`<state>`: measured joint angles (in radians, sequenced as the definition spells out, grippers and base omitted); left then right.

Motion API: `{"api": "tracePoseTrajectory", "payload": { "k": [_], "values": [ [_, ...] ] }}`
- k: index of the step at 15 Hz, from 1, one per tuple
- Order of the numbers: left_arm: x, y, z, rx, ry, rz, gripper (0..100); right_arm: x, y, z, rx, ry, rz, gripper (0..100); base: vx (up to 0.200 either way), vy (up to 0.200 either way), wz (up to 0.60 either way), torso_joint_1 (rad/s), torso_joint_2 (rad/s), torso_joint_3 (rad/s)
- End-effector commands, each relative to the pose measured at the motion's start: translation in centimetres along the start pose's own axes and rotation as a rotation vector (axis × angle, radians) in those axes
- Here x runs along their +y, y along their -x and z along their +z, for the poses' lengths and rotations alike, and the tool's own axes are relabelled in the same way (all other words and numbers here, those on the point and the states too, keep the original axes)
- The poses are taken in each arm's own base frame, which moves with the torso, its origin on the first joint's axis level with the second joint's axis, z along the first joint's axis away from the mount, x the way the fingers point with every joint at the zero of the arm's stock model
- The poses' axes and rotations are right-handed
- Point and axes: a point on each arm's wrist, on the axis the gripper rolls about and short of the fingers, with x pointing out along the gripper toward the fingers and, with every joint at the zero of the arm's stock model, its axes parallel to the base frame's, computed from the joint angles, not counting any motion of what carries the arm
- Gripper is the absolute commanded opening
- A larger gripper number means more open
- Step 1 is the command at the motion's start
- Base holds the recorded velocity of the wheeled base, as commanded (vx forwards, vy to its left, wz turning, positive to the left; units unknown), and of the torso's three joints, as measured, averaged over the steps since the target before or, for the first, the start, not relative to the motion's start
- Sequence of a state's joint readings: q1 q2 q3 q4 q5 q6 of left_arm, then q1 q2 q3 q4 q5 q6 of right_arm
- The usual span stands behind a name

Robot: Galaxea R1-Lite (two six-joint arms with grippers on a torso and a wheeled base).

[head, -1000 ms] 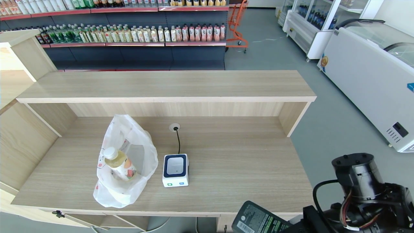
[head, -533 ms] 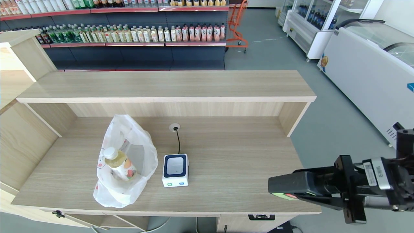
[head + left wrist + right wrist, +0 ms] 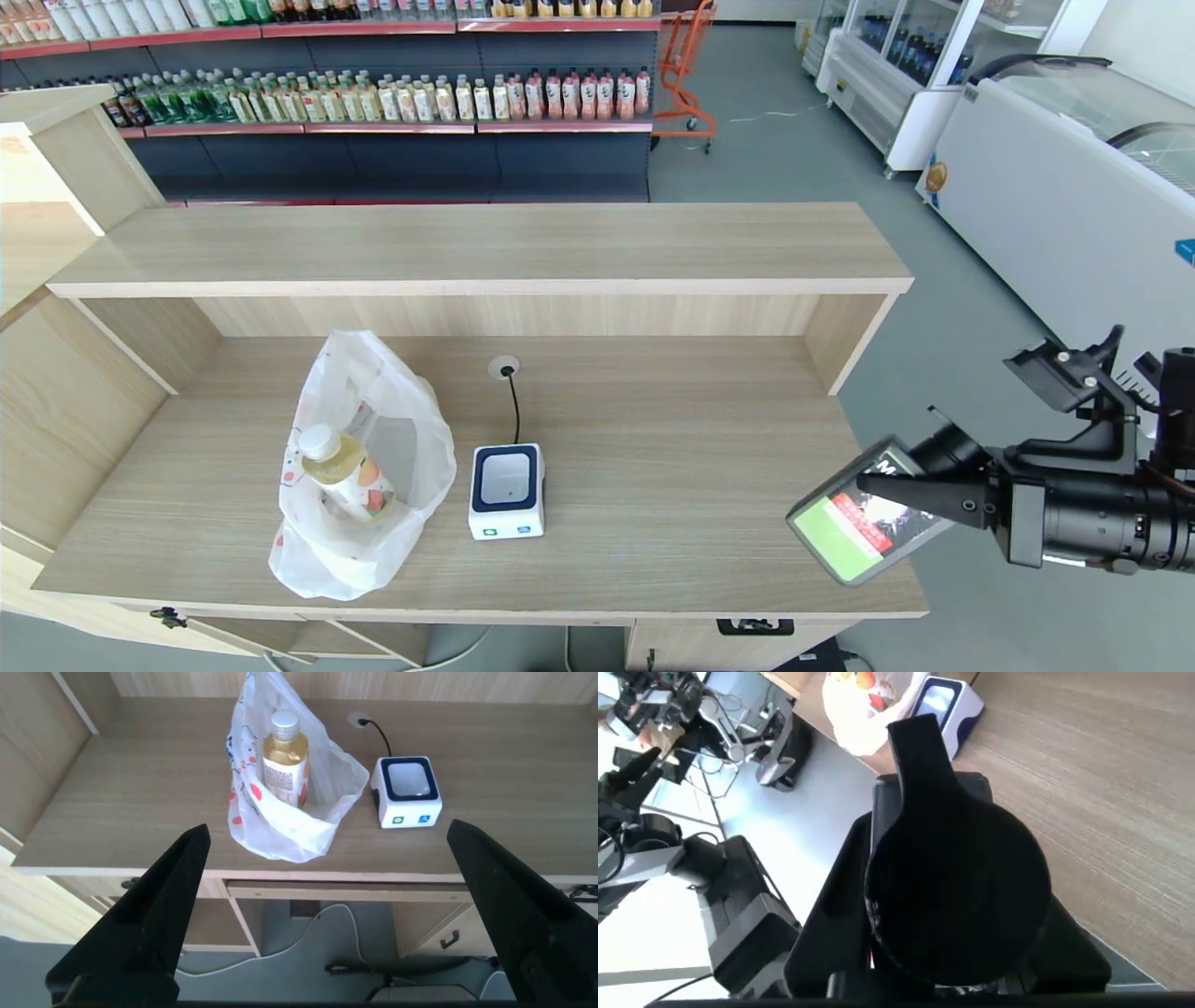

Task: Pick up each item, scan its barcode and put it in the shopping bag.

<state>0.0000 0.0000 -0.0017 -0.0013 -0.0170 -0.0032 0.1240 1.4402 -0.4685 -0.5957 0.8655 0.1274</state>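
Dark item [image 3: 957,887] up close, scanner [image 3: 951,705] beside shopping bag [image 3: 862,711], wooden counter [image 3: 1102,775]

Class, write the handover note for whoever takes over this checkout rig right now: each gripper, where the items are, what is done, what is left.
Left gripper: open, holding nothing, in front of the counter, facing the bag.
Right gripper: shut on a flat dark pack with a green and red label, at the counter's right end, apart from the scanner.
Done: one drink bottle stands in the white shopping bag, left of the scanner.
Left: bring the pack's barcode over the scanner, then put it in the bag.
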Motion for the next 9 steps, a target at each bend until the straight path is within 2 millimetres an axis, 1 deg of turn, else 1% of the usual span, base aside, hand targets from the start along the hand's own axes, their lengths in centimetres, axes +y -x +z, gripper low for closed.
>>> {"api": "tracePoseTrajectory", "payload": {
  "k": [1, 8, 9],
  "values": [
    [0.00, 0.00, 0.00, 0.000, 0.001, 0.000, 100, -0.50, -0.50, -0.14, 0.015, -0.049, 0.001, 0, 0.000, 0.000, 0.00, 0.000, 0.00, 0.000],
    [0.00, 0.00, 0.00, 0.000, -0.002, 0.000, 100, -0.45, -0.27, -0.25, 0.012, -0.078, -0.005, 0, 0.000, 0.000, 0.00, 0.000, 0.00, 0.000],
    [0.00, 0.00, 0.00, 0.000, -0.002, 0.000, 100, -0.42, -0.27, -0.02, 0.006, -0.094, -0.006, 0, 0.000, 0.200, 0.00, -0.007, 0.00, 0.002]
  ]
}}
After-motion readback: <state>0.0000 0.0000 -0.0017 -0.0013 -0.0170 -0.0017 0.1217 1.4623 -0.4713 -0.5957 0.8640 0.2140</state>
